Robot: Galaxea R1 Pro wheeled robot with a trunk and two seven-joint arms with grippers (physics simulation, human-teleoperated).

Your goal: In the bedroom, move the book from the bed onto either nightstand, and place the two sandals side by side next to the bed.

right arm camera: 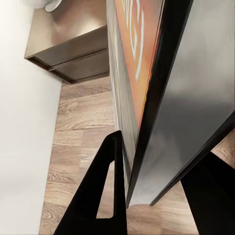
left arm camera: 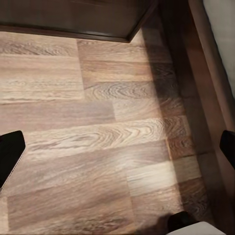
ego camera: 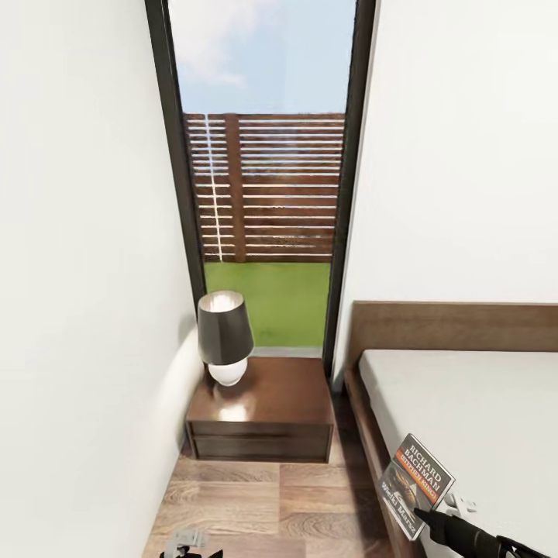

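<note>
Right gripper (ego camera: pixel 422 515): clamped on the book (ego camera: pixel 415 484), held tilted over the bed's (ego camera: pixel 473 411) near edge.
Left gripper (left arm camera: pixel 117 147): fingers spread wide over bare floor (left arm camera: pixel 98 122).
Nightstand (ego camera: pixel 267 411): between wall and bed, beneath the window (ego camera: pixel 263 155), lamp (ego camera: pixel 225 337) on top.

One book (ego camera: pixel 415 485), one nightstand (ego camera: pixel 263 411), one lamp (ego camera: pixel 225 338) (shade dark), one bed (ego camera: pixel 473 411).
</note>
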